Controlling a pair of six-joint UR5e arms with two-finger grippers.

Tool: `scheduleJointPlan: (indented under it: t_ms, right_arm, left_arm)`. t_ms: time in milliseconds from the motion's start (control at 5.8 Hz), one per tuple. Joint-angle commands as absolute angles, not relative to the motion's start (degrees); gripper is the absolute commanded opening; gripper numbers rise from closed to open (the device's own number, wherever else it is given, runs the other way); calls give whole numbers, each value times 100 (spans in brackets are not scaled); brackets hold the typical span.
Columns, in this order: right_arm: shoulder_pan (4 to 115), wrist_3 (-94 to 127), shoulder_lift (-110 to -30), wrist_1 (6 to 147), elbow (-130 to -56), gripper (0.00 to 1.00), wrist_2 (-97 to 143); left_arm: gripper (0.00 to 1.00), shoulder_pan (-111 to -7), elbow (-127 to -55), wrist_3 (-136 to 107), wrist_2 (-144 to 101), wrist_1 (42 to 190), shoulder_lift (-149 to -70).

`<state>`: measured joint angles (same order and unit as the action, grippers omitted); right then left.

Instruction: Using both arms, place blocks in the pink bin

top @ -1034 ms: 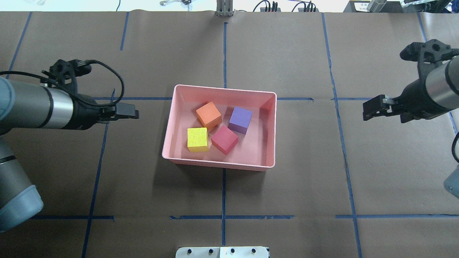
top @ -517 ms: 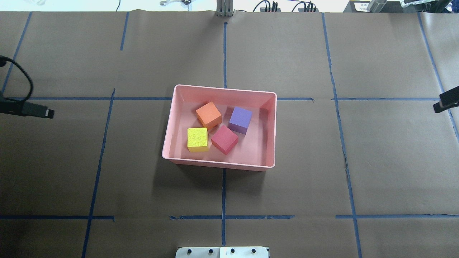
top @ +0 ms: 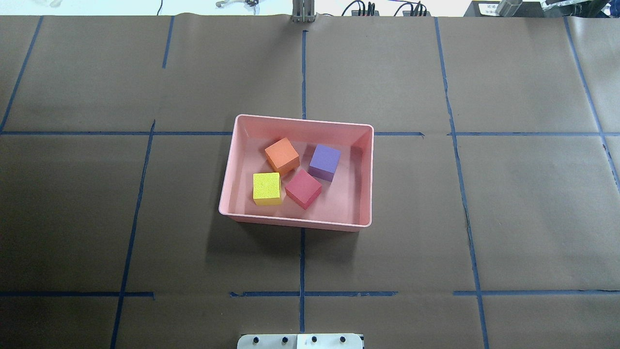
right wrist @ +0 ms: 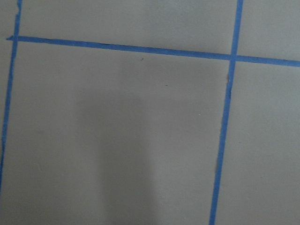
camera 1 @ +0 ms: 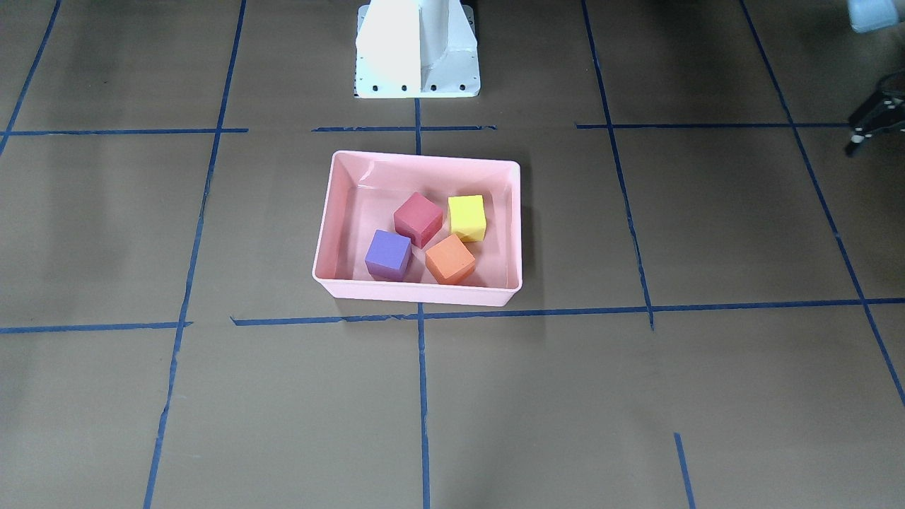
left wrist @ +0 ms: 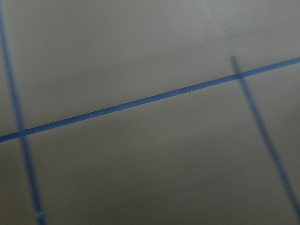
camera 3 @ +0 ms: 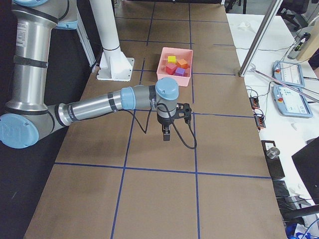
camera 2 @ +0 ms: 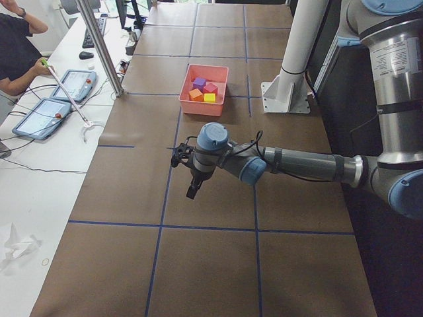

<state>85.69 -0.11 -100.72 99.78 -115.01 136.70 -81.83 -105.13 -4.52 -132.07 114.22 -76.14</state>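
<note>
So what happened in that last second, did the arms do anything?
Both arms pulled back sideways, away from the pink bin: the left arm off the overhead view's left edge, the right arm off its right. Neither took hold of or let go of anything. The bin and its four blocks stayed put.

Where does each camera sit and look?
Front-facing: across the table, facing the white pedestal base past the shallow light-pink plastic bin; left arm at edge.
Overhead: behind the robot, down onto the bin; no arms.
Exterior left: table's end; left arm near.
Exterior right: other end; right arm near.
Left wrist: down at blue-taped brown paper; no fingers.
Right wrist: likewise.
Shared: both side views see the bin.
</note>
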Motion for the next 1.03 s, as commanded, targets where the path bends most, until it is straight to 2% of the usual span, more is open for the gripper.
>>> scheduleJointPlan:
  t_ms: [0,172,345,517,862]
  right_arm:
    - [8885,-763,-10413,9959,-11276,100,13614]
    - [9008,-991,-10572,9949,-11294,100,13606]
    - [9070,-1185,-10591,9958,-11337,100,13371]
    - [9070,-1187,-10591,9967,-11373,100,13342]
    - [9062,-1152,-10635,9967,-11347,100,13421]
  left_arm:
    - [100,-8935,-10204,644,-13385,10581,-7655]
    - [100,-9286,-10369,1233,-13429,9494,-7768]
    - [100,-9438,-10919,1274,-13421,8117,-8004]
    - [100,-9448,-11090,1231,-13386,7573,-8076]
    - [100,-9431,-11039,812,-13421,7532,-8007]
